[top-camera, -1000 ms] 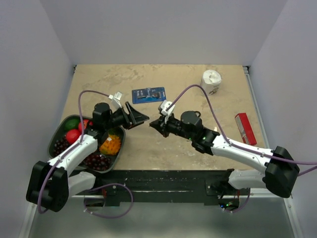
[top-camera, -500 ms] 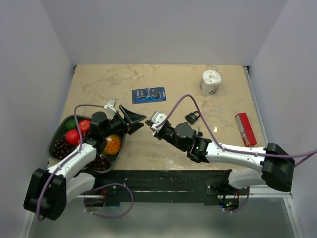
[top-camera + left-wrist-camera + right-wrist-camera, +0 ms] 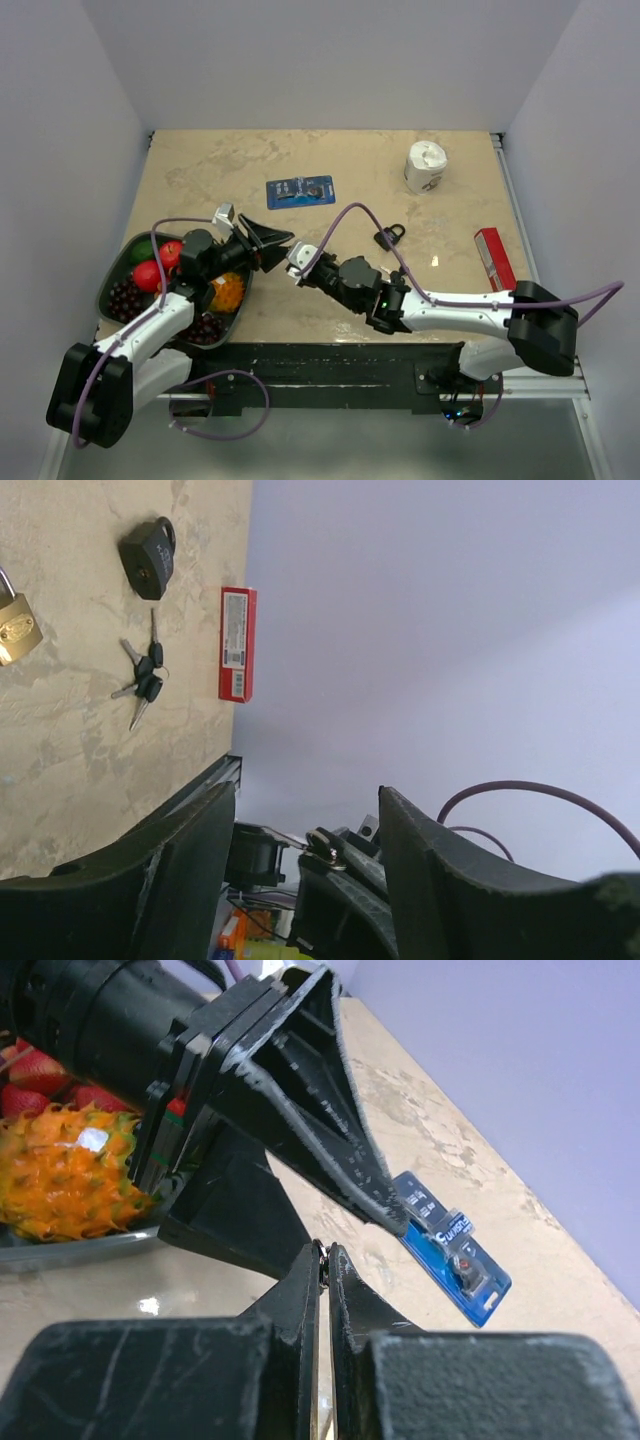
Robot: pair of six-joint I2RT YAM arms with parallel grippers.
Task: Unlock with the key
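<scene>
At the near edge of the table the right arm lies low and long, running from its base on the right leftward across the front. Its hand points up and left, with the fingers pressed together. A speck of shiny metal shows at their tip, too small to tell what it is. The left arm rises from the near left corner and crosses the tray of fruit. Its hand is rolled on its side and aimed right, with its fingers spread wide and nothing gripped. The two hands meet almost tip to tip just right of the tray. From the left wrist the right hand's tip shows between the spread fingers. From the right wrist the left hand looms just above, with a spiky orange fruit behind it. Farther out and to the right, the key lies flat on the table, well apart from both hands. It sits in front of the black padlock and left of the red box, with a small brass padlock near it. Beyond the hands lies a blue card, and a white paper roll stands toward the far right.
</scene>
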